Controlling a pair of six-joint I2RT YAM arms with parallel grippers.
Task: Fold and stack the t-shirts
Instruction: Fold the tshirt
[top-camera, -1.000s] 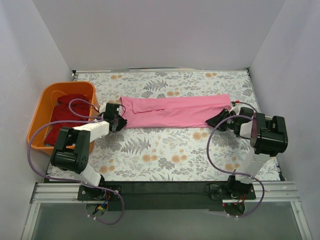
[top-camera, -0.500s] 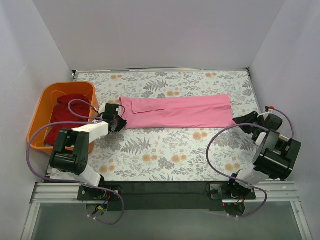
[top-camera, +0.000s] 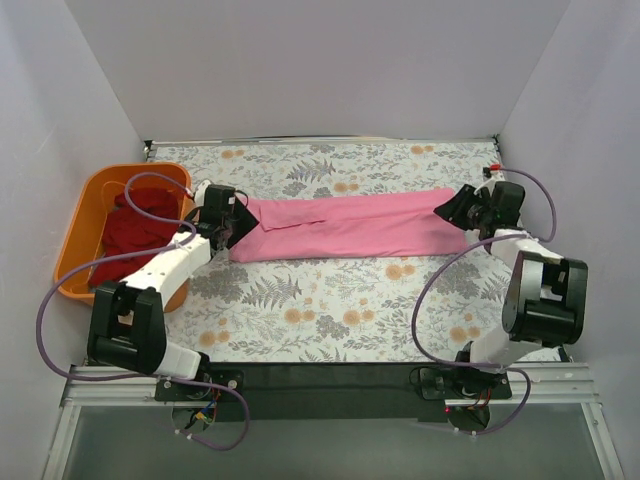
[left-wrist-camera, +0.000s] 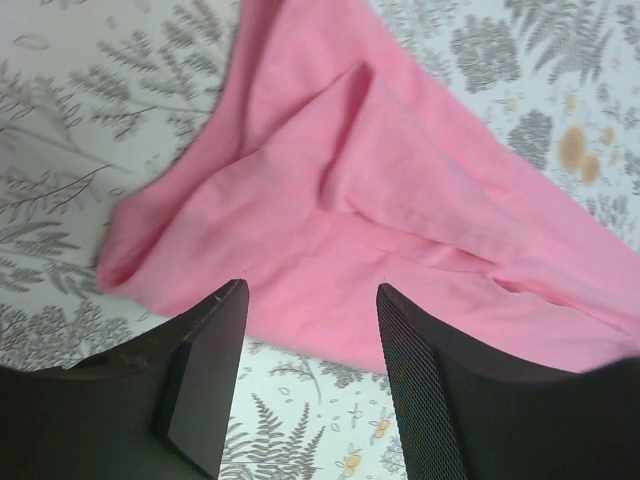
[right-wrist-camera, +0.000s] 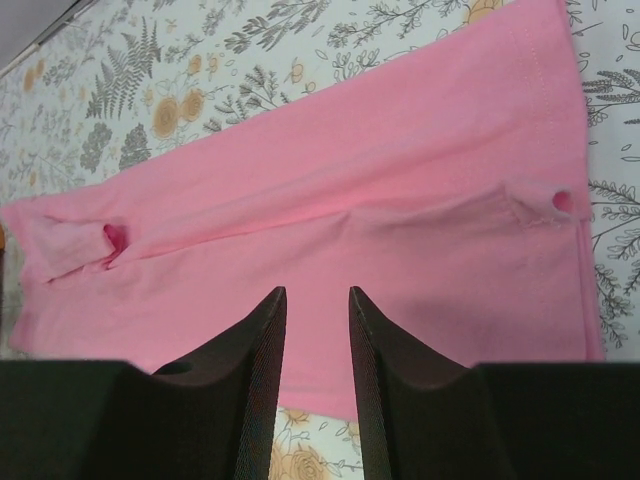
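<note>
Big open stretch of floral table (top-camera: 330, 310) on the near side, nothing on it between the arm bases and the cloth, while white walls (top-camera: 300, 70) close off the left, far and right edges. The pink t-shirt (top-camera: 345, 225) lies flat in a long folded band across the middle of the table, running left to right, with a bare strip of table beyond it on the far side. At the left edge sits the orange basket (top-camera: 72, 250), dark red shirts (top-camera: 130, 235) heaped inside, just beside the band's left end. The left arm reaches out long past the basket's right rim, and the left gripper (left-wrist-camera: 310, 300) hovers over the rumpled left end of the shirt, fingers (left-wrist-camera: 205, 380) spread apart with nothing pinched between them. The right arm stretches to the far right, the right gripper (right-wrist-camera: 313, 300) pointing left along the band from its right end, fingers parted by only a narrow gap and holding nothing. A second ago the right gripper sat at the shirt's near right corner, then swung out to the right; now it is up at the far right corner. The left gripper has let go and moved slightly farther away, and the shirt's near left corner lies a touch farther left.
</note>
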